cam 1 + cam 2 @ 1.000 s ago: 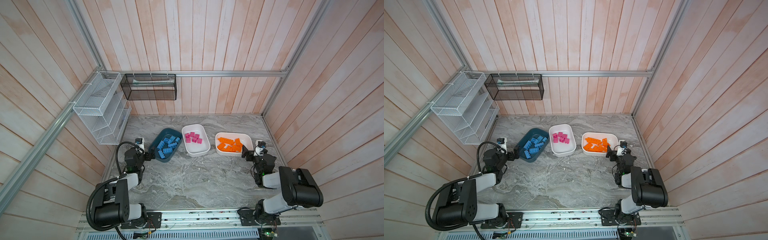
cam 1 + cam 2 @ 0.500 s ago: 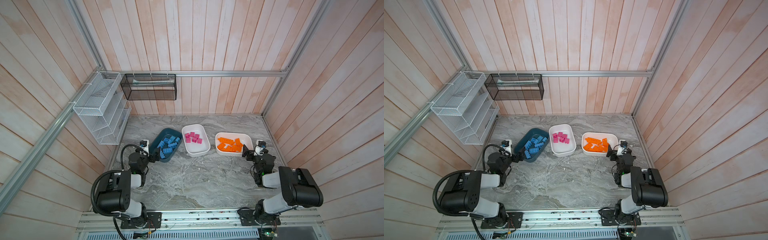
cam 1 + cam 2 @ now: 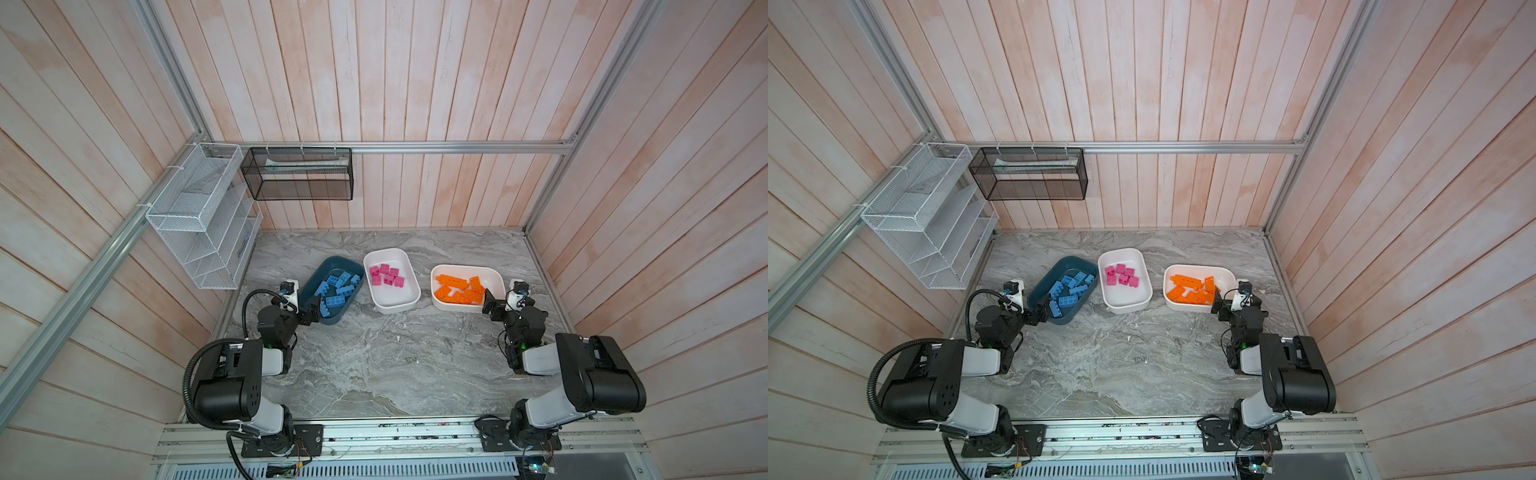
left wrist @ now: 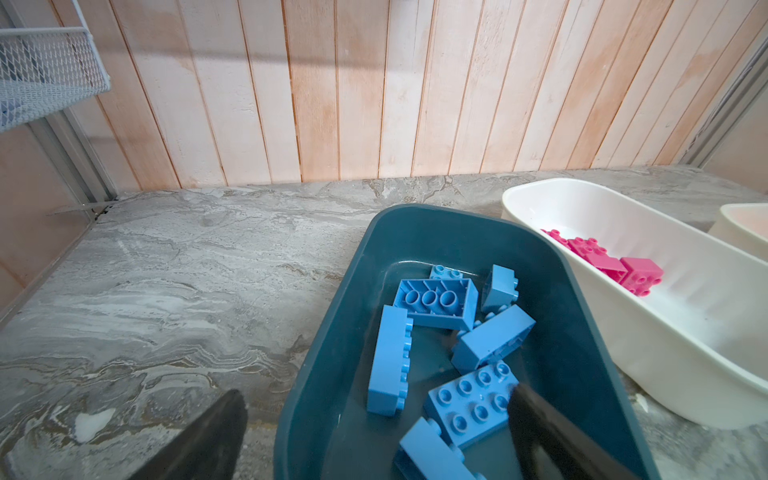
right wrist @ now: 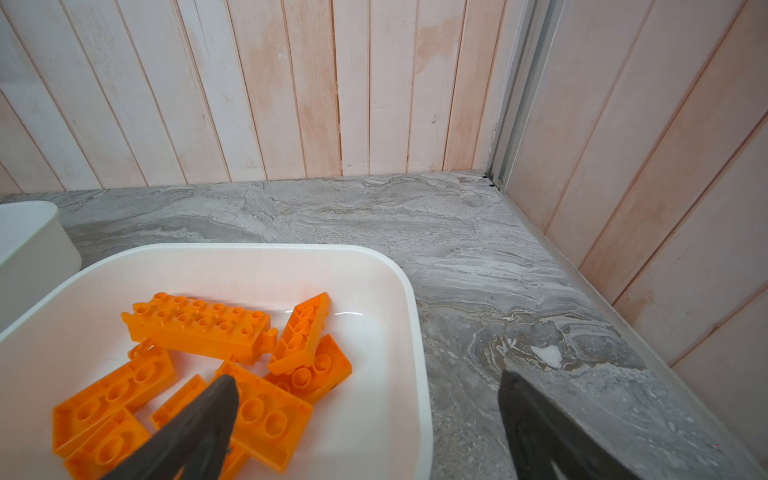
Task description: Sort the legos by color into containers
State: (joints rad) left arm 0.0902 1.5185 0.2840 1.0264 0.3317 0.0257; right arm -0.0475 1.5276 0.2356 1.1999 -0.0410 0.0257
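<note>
Left wrist view: left gripper [image 4: 374, 395] spread astride teal tub [image 4: 415, 212] wall, blue legos [image 4: 473, 399] beside inner finger [image 4: 536, 419]; right gripper [image 5: 365, 378] spread.

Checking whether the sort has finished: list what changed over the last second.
The left gripper slid a little toward the teal tub, jaws open, taking nothing. Staying put: the right gripper, also open, the middle tub, the orange-filled tub and all the legos.

Blue bricks [image 4: 471, 401], teal tub [image 4: 415, 237]; pink bricks [image 3: 388, 276], white tub [image 3: 400, 297]; orange bricks [image 5: 195, 328], other white tub [image 5: 365, 291]; grey-veined tabletop [image 3: 395, 357].
</note>
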